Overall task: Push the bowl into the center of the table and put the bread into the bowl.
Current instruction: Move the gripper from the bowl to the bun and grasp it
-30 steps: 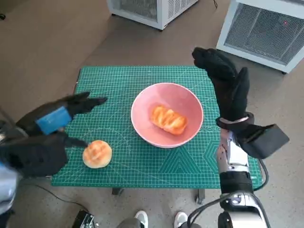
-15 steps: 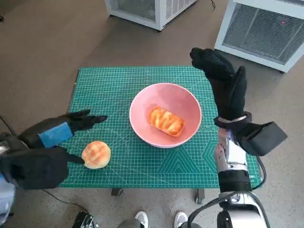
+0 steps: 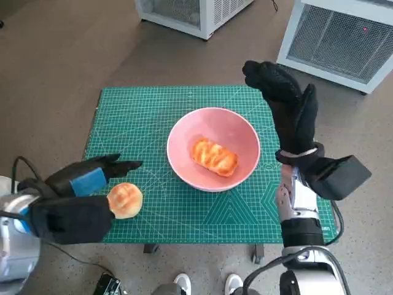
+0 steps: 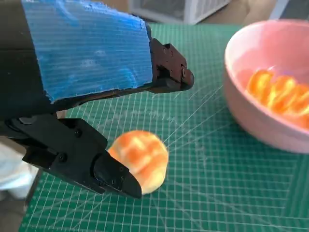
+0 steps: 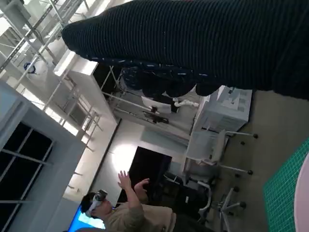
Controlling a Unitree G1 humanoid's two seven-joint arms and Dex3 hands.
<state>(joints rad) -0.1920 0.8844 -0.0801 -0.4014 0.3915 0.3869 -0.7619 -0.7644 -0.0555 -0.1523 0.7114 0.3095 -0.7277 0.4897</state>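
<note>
A pink bowl [image 3: 239, 134] stands near the middle of the green mat [image 3: 153, 110] with a glazed bread [image 3: 215, 156] lying in it; the bowl [image 4: 251, 111] and that bread [image 4: 277, 94] also show in the left wrist view. A round bun [image 3: 125, 200] lies near the mat's front left corner. My left hand [image 3: 80, 184] is around the round bun [image 4: 140, 157], fingers spread on both sides of it, holding nothing. My right hand [image 3: 288, 107] stands upright beside the bowl's right rim, fingers apart and empty.
Two white slatted units [image 3: 344, 37] stand on the floor beyond the table. Feet [image 3: 209, 284] show at the table's front edge. In the right wrist view a person [image 5: 130, 208] stands far off with raised hands.
My left hand has drawn back toward me and closed in on the round bun, which now lies between its fingers. The bowl and right hand have barely moved.
</note>
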